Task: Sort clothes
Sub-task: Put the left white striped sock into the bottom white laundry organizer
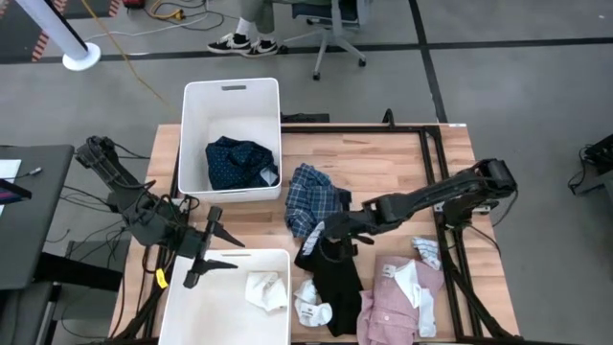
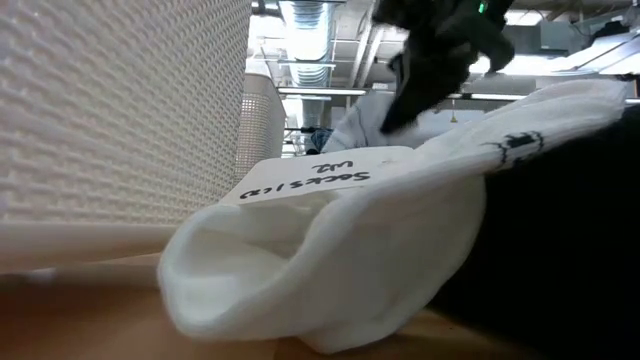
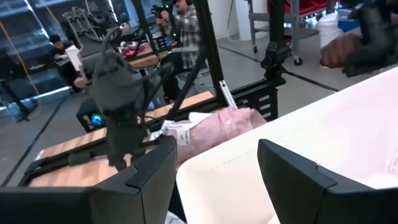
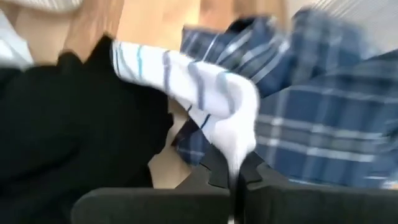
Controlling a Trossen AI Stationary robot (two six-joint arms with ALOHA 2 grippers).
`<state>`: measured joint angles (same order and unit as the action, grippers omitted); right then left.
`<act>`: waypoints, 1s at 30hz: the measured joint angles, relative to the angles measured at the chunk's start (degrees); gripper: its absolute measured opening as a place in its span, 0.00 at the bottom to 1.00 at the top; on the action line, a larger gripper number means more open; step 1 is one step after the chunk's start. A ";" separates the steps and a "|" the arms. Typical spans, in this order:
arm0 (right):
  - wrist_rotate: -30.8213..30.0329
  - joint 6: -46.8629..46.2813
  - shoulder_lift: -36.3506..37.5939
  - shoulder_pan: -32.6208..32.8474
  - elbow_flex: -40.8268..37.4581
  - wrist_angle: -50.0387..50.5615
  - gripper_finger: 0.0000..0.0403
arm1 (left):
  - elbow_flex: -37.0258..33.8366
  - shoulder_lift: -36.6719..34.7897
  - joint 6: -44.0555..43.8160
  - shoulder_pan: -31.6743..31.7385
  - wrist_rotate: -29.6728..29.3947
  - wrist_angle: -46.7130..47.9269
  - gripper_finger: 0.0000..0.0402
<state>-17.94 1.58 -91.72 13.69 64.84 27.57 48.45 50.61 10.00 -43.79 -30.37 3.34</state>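
My right gripper [image 1: 324, 240] reaches in from the table's right. It is shut on a white sock with blue stripes [image 4: 199, 87], between the blue plaid shirt [image 1: 316, 196] and the black top [image 1: 337, 276]. The pink shirt [image 1: 397, 299] lies at the near right, and a pair of small white socks [image 1: 310, 309] lies by the black top's left edge. The navy dotted shirt [image 1: 239, 163] lies in the far white bin [image 1: 230, 91]. My left gripper [image 1: 206, 251] is open and empty above the far rim of the near white bin [image 1: 182, 307]. My right gripper pinches one end of the striped sock [image 4: 239, 146] between its two shut fingers. The sock runs out from the fingers over the plaid shirt [image 4: 323, 106] toward the black top [image 4: 62, 137]. Whether it is lifted clear, I cannot tell.
White socks [image 1: 266, 290] lie in the near bin. Another white garment [image 1: 427, 251] lies by the pink shirt's far edge. A tagged white sock [image 2: 330, 270] fills the low view's foreground. A black frame runs along the table's far and right sides. People stand beyond the table.
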 joint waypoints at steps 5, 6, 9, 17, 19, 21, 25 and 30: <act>-3.01 0.73 6.34 1.12 0.00 -1.77 0.00 | 0.00 0.00 0.44 0.76 -1.07 -0.98 0.54; -3.29 1.32 7.66 1.40 0.00 -2.65 0.00 | 0.00 0.00 0.42 1.22 -1.21 -1.12 0.54; -3.60 3.17 11.66 2.01 0.00 -7.11 0.00 | 0.00 0.00 0.77 3.07 -1.29 -1.42 0.54; -3.56 11.65 18.82 4.08 0.18 -20.87 0.00 | 0.00 0.00 5.91 8.54 -0.69 -10.38 0.54; -3.40 13.27 19.21 4.48 1.32 -22.49 0.00 | 0.00 0.00 6.69 10.25 1.27 -12.62 0.54; -3.24 15.12 18.98 5.22 2.56 -24.34 0.00 | 0.00 0.19 6.87 12.32 3.64 -14.16 0.54; -2.91 19.97 16.98 6.71 5.78 -27.73 0.00 | 0.00 1.99 5.31 16.64 6.93 -16.14 0.54; -2.81 26.07 13.48 8.33 11.33 -28.09 0.00 | 0.00 5.97 2.21 21.48 13.16 -20.62 0.54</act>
<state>-20.75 27.65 -78.24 22.02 76.17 -0.51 48.45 56.58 12.21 -22.31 -17.21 -17.27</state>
